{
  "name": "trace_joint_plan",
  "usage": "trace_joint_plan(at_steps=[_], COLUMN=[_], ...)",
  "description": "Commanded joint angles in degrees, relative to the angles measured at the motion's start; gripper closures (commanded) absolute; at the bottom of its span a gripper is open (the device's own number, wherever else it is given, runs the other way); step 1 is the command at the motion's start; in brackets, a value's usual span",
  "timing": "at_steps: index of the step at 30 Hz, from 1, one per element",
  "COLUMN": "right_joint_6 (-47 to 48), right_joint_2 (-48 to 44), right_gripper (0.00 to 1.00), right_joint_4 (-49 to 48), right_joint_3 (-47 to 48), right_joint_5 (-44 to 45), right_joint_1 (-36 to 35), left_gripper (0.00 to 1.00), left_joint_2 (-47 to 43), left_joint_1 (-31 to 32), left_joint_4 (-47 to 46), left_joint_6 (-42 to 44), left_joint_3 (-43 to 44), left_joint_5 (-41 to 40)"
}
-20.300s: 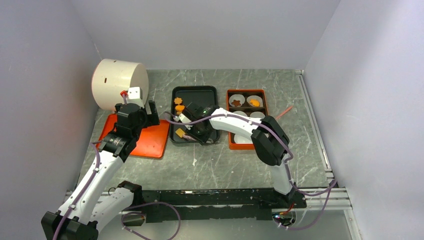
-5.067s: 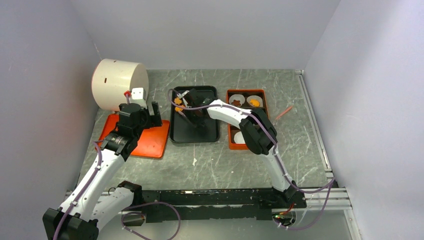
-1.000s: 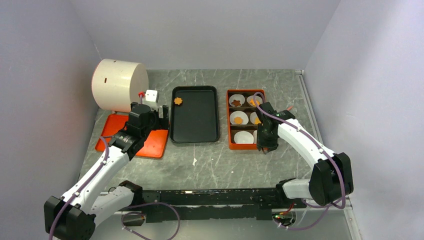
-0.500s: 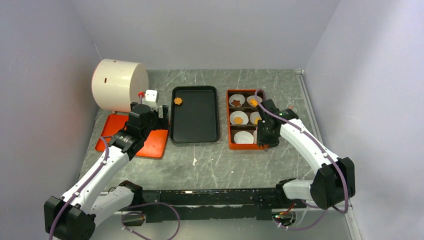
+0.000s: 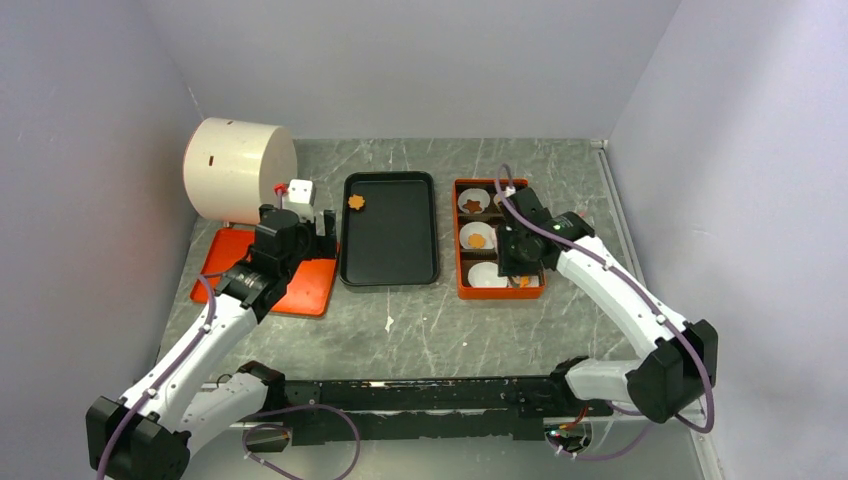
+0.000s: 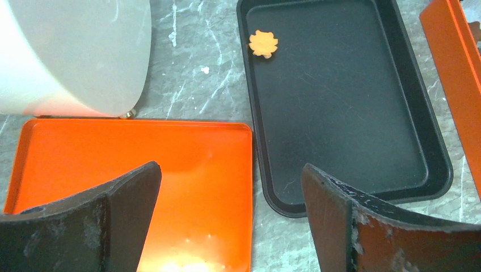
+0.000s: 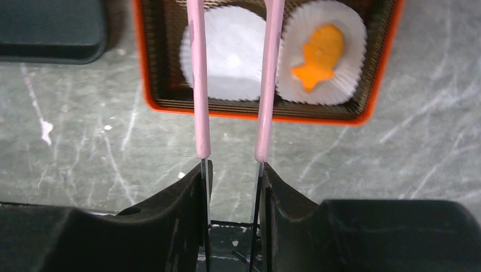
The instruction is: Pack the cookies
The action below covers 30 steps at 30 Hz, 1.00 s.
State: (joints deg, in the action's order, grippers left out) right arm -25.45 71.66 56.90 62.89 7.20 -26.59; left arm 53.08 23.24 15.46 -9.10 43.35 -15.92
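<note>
reference: black tray (image 5: 390, 270), centre of the table.

left gripper (image 6: 230, 177): jaws fully apart, nothing between them. it hangs over the orange lid (image 6: 142, 164), which lies just left of the black tray.

right gripper (image 7: 233, 169): clamped on the pink tweezers (image 7: 198, 85). it sits above the orange box (image 5: 461, 292), which stands just right of the black tray. the tweezer tips run out of the wrist view.

cookies:
- flower-shaped orange cookie (image 6: 264, 43): on the black tray, far left corner.
- brown star cookie (image 5: 471, 206): in the box column beside the black tray, far paper cup.
- orange cookie (image 5: 478, 240): same column, middle cup.
- fish-shaped orange cookie (image 7: 317, 56): column away from the black tray, near paper cup (image 7: 351, 85).
</note>
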Motion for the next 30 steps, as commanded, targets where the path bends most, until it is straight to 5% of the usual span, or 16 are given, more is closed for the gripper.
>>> trace_joint_plan(at_steps=[1,17,30], right_joint_6=[1.2,8.7,15.6], right_joint_2=[2.3,22.6,41.4], right_gripper=[0.64,0.63,0.63], right_joint_4=[-6.1,-24.5,-30.0], right_joint_3=[4.4,14.9,27.0], right_joint_5=[1.6,-1.6,-0.4], right_joint_1=[-6.7,-18.1,-19.9], left_gripper=[0.02,0.02,0.02], left_joint_2=[-1.5,-2.7,-2.8], left_joint_1=[0.2,0.1,-0.1], left_joint_4=[-2.3,-0.7,0.3], left_joint_6=[0.5,-1.1,-1.9], left_joint_3=[-0.1,0.7,1.4], left_joint_5=[-0.1,-1.9,-2.2])
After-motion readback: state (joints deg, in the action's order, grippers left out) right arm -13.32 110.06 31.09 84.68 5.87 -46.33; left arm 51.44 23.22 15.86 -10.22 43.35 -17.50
